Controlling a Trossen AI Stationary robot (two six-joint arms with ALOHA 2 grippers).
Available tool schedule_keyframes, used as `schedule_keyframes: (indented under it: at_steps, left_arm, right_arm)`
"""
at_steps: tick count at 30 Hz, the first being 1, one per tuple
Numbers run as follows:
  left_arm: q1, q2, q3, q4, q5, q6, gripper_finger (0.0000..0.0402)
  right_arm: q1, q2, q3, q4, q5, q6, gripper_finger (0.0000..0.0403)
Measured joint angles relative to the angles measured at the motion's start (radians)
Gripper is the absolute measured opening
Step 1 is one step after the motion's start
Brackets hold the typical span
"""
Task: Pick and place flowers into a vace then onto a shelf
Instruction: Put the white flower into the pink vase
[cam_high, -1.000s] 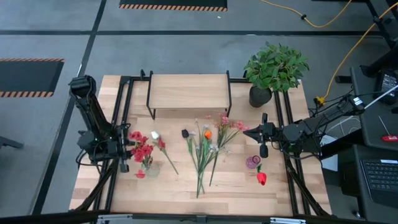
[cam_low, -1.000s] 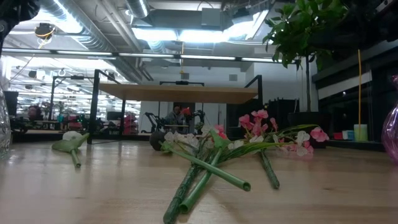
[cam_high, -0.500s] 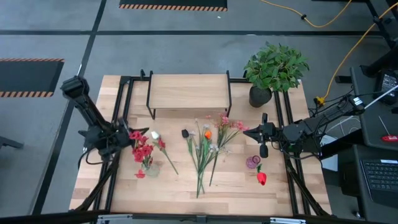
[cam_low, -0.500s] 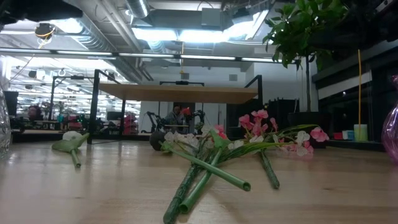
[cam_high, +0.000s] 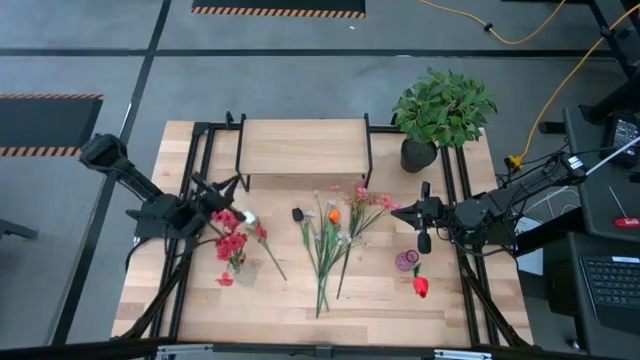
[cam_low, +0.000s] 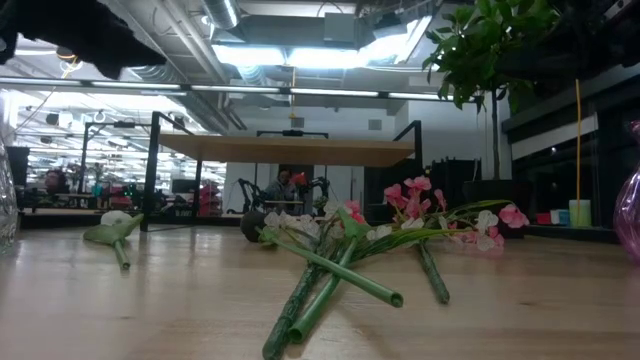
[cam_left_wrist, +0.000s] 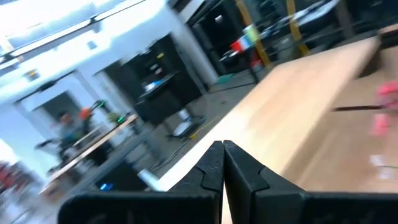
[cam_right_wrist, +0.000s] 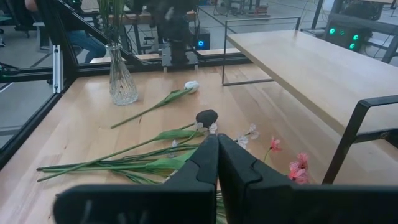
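Left arm (cam_high: 150, 200) raised, fingers (cam_left_wrist: 211, 171) pressed together

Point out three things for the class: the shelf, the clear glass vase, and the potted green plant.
shelf (cam_high: 303, 146): high view, middle of its wooden top board.
clear glass vase (cam_right_wrist: 123, 79): right wrist view, on the ribbed glass body.
potted green plant (cam_high: 443, 104): high view, on the leafy crown above the black pot.
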Motion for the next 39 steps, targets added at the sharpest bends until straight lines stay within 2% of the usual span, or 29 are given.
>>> schedule_keyframes:
  at_steps: [7,11,16,21,26,30,36,39]
  left_arm:
    - [0.175,-0.030,0.001,0.027,0.029,-0.034,0.0001]
    - [0.252,-0.045,0.053,0.039,0.033,-0.051,0.0002]
    - [0.286,-0.032,0.170,-0.037,0.037,0.101,0.0001]
    - [0.286,-0.031,0.279,-0.153,0.096,0.093,0.0001]
    - [0.286,-0.030,0.325,-0.293,0.283,0.020,0.0001]
    - [0.313,-0.030,0.346,-0.488,0.512,-0.102,0.0001]
    - [0.483,-0.031,0.432,-0.835,0.781,-0.351,0.0001]
    - [0.597,-0.032,0.485,-1.003,1.026,-0.480,0.0001]
  right_arm:
    - [0.000,0.000,0.000,0.001,0.000,0.043,0.0008]
    - [0.000,0.000,0.000,0.001,0.000,0.049,0.0008]
    - [0.000,0.000,0.000,0.002,0.000,0.049,0.0008]
    - [0.000,0.000,0.000,0.002,0.000,0.049,0.0008]
    - [0.000,0.000,0.000,0.002,0.000,0.057,0.0008]
    - [0.000,0.000,0.000,0.002,0.000,0.079,0.0008]
    - [0.000,0.000,0.000,0.002,0.000,0.078,0.0008]
    - [0.000,0.000,0.000,0.002,0.000,0.077,0.0008]
